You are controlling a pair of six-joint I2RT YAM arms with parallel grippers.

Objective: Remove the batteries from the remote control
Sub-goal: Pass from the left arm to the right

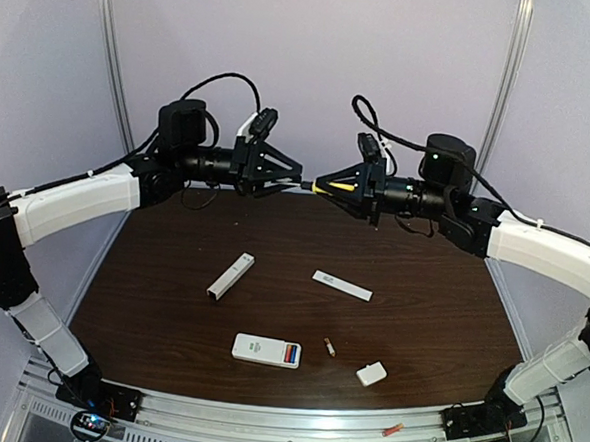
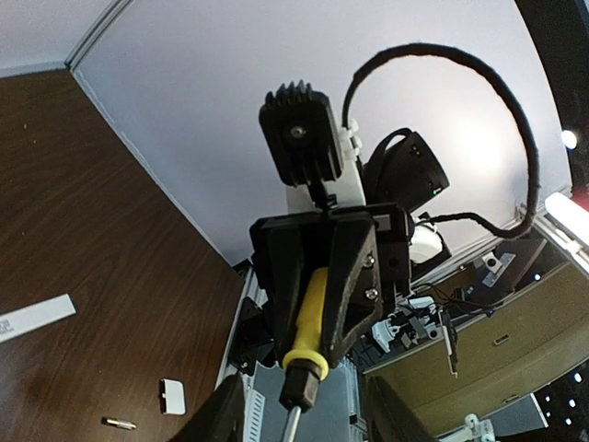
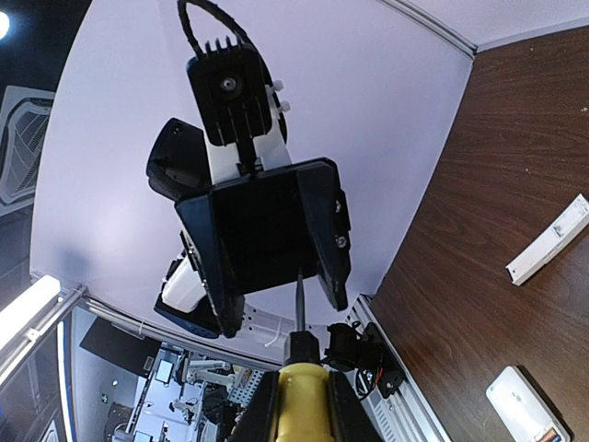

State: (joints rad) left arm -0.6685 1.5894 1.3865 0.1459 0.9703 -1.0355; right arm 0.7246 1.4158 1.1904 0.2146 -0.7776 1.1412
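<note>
The batteries (image 1: 290, 355) show as a red patch and a blue patch at the right end of the remote (image 1: 259, 349), where its bay lies uncovered. The remote rests flat close to the desk's (image 1: 430, 309) near edge, about midway along it. One loose cell (image 1: 329, 347) lies on the desk just right of the remote, apart from it and too small for its colour to be read. Farther right, toward the near right corner, sits the small white cover (image 1: 371, 374), apart from the cell.

Toward the middle of the desk lie two white pieces: a bar (image 1: 230, 276) slanted left of centre and a flat strip (image 1: 342, 285) right of centre, well apart from each other and from the remote.

Both arms are raised above the far edge, their ends facing each other. The right pincer (image 3: 300, 410) is clenched on the yellow handle of the screwdriver (image 1: 339, 187) — its own camera shows a finger on either side of the handle, with the shaft pointing straight at the other arm. The left pincer (image 2: 304, 414) is released — in its own view the fingers stand spread at the bottom edge, the screwdriver's shaft running between them without touching either. Neither pincer is near the remote or the loose cell.
</note>
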